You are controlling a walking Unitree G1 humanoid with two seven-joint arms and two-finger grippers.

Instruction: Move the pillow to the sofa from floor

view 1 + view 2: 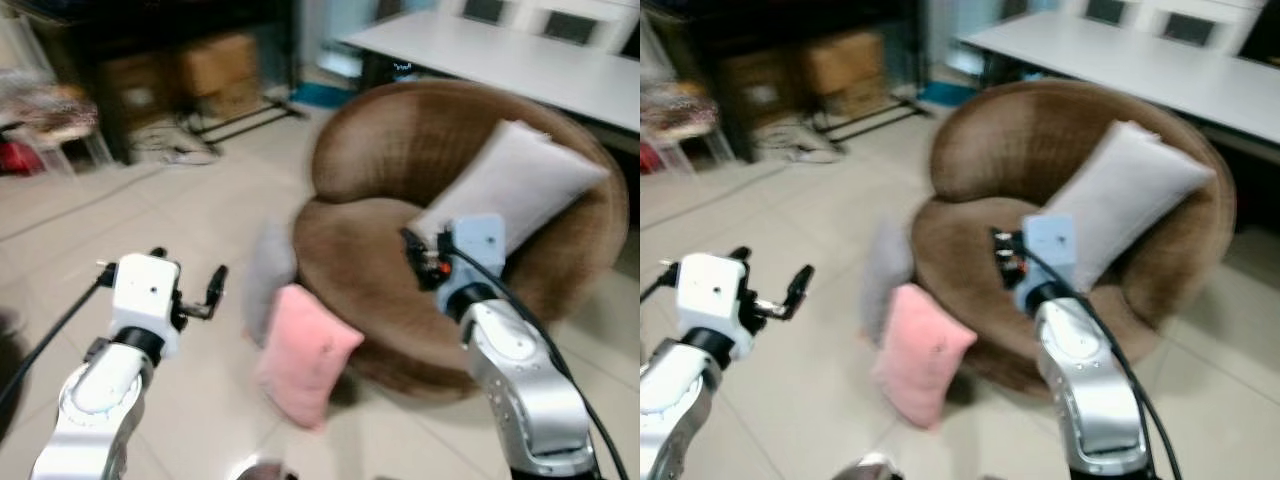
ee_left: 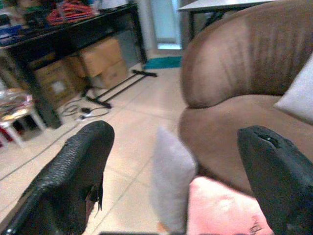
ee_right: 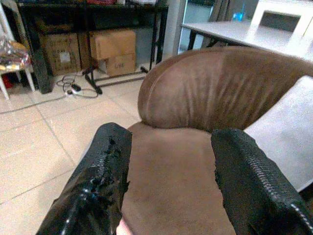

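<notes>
left claw (image 2: 176, 176) spread wide, empty, left of pink pillow (image 1: 300, 365) | right claw (image 3: 168, 181) open, empty, over sofa (image 1: 370, 260)

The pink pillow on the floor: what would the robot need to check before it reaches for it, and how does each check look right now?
1. Pink pillow on the floor, leaning against the brown sofa: ok.
2. Left gripper open: ok.
3. Right gripper open, over the seat: ok.
4. Either gripper touching the pillow: not ok, both apart.
5. Grey pillow beside it, may get in the way: cannot tell.
6. Seat room beside the white pillow: ok.
</notes>
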